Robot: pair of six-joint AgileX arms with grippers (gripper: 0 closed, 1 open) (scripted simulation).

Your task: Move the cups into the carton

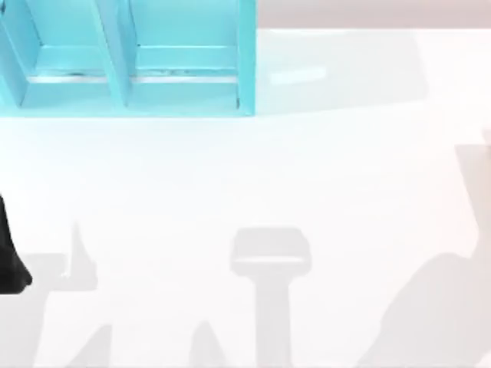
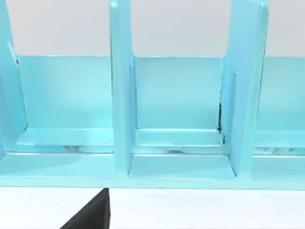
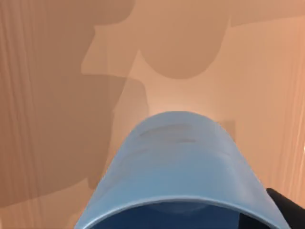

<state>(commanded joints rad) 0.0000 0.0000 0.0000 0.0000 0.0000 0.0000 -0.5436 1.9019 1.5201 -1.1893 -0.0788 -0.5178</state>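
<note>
A plain blue cup point(image 3: 181, 162) sits close up in the right wrist view, its open mouth toward the camera. My right gripper point(image 3: 190, 222) is shut on it, and one black finger point(image 3: 286, 207) shows against the cup's side. Behind the cup is the carton's brown cardboard point(image 3: 57, 95). The cup's rounded shadow falls on that cardboard well apart from the cup, so the cup hangs clear of it. My left gripper point(image 1: 9, 264) is parked at the table's left edge and faces a turquoise rack.
A turquoise rack point(image 1: 130, 61) with upright dividers stands at the table's back left, and its compartments point(image 2: 176, 95) hold nothing. The white table point(image 1: 253, 176) carries only grey shadows in the middle and front.
</note>
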